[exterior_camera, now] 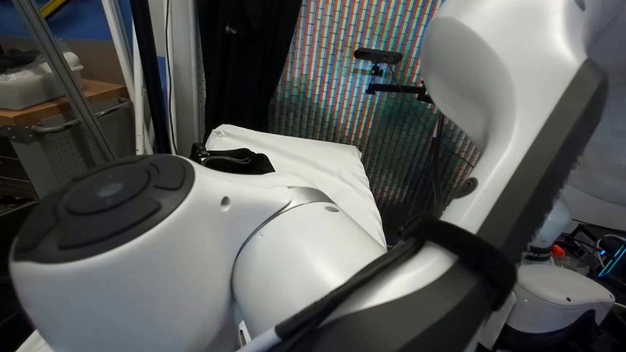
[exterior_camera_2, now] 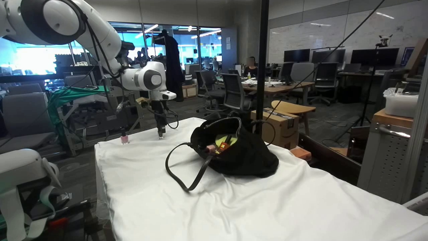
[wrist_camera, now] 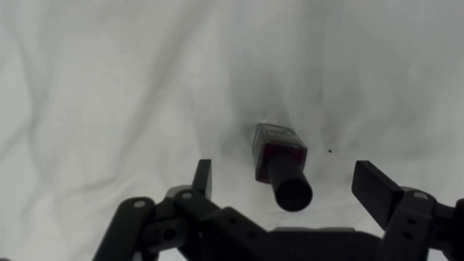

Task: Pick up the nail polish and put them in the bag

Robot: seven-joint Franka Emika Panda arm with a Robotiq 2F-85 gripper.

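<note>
A nail polish bottle (wrist_camera: 277,139) with a glass body, dark red contents and a black cap stands upright on the white cloth in the wrist view. My gripper (wrist_camera: 282,174) is open, with one finger on each side of the bottle and gaps to both. In an exterior view the gripper (exterior_camera_2: 161,130) points down at the far part of the table. A pink nail polish bottle (exterior_camera_2: 124,139) with a dark cap stands near the table's edge. The black bag (exterior_camera_2: 247,160) lies open with small bottles inside; it also shows partly in an exterior view (exterior_camera: 239,164), where the gripper is hidden.
The white-covered table (exterior_camera_2: 160,214) carries the bag, whose handle loop (exterior_camera_2: 185,187) lies spread on the cloth. A black pole (exterior_camera_2: 262,67) stands behind the bag, by a cardboard box (exterior_camera_2: 281,129). A second white robot arm (exterior_camera_2: 23,167) is beside the table.
</note>
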